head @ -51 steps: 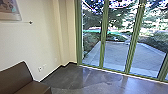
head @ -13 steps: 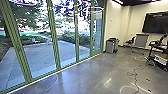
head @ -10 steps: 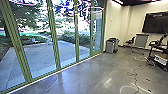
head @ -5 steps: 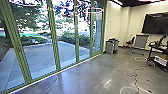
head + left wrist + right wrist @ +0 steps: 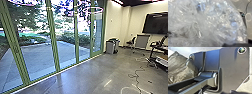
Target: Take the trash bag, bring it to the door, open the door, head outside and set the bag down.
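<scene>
Clear, crumpled plastic of the trash bag (image 5: 209, 23) lies close before the left wrist camera, crinkled and shiny. In the right wrist view a grey-brown, see-through part of the bag (image 5: 181, 70) bulges beside my dark base plate and jointed bar. How either gripper stands to the bag I cannot make out. Tall glass panels in green frames (image 5: 55, 50) run along the left of the head view, with a narrower framed glass section (image 5: 97, 32) at their far end. Which of them is the door I cannot tell.
Beyond the glass lies a paved yard (image 5: 40, 56) with bushes. A grey bin (image 5: 111, 46) stands near the glass wall's far end. Farther right are a chair (image 5: 131, 42), a grey cabinet (image 5: 142, 41) and a dark wall screen (image 5: 156, 23). A cable (image 5: 136, 77) trails over the floor.
Compared with the oldest frame, the head camera has turned right, from the brown seat and corner to the bin and screen. Over the last half second its picture has shifted only slightly.
</scene>
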